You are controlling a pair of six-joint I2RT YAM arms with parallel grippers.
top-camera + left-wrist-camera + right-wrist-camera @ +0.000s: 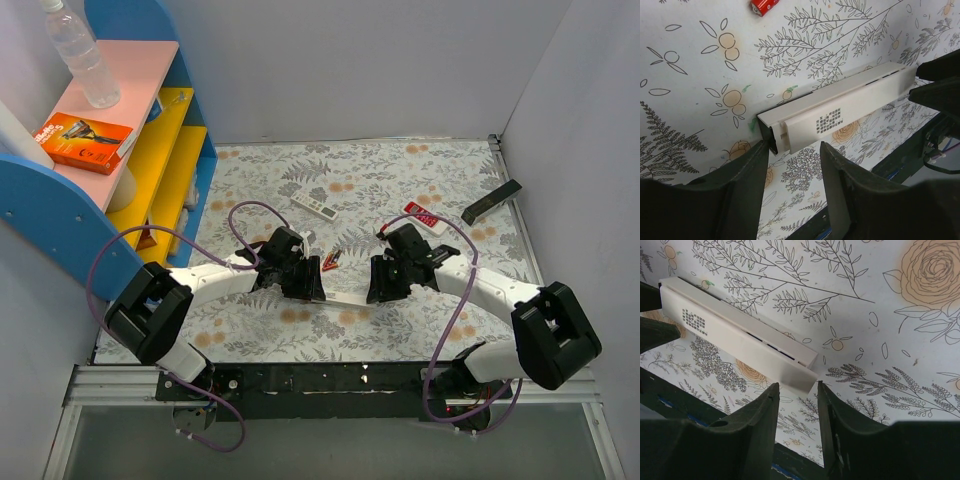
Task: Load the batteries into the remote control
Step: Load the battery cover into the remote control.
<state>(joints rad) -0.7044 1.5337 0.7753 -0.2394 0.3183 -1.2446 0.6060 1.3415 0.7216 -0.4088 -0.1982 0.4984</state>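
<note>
Bright, diffuse overhead light; shadows soft & faint. Top cam sharp, mild bend at edges. Wrist cams: near fingers (pixel 740 195) dark, slightly blurred; cloth (pixel 700 75) crisp.

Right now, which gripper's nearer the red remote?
Right. The right gripper is at one end of the white remote, red remote just beyond it; the left gripper is at the other end, farther away.

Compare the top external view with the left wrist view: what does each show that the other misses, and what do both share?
Only the top view: the shelf with a water bottle and orange box, a buttoned white remote, a red remote. Only the left wrist view: the dotted code printed on the long white remote, and its dark end by the open left pincer. Both: that remote lying on the floral mat.
</note>
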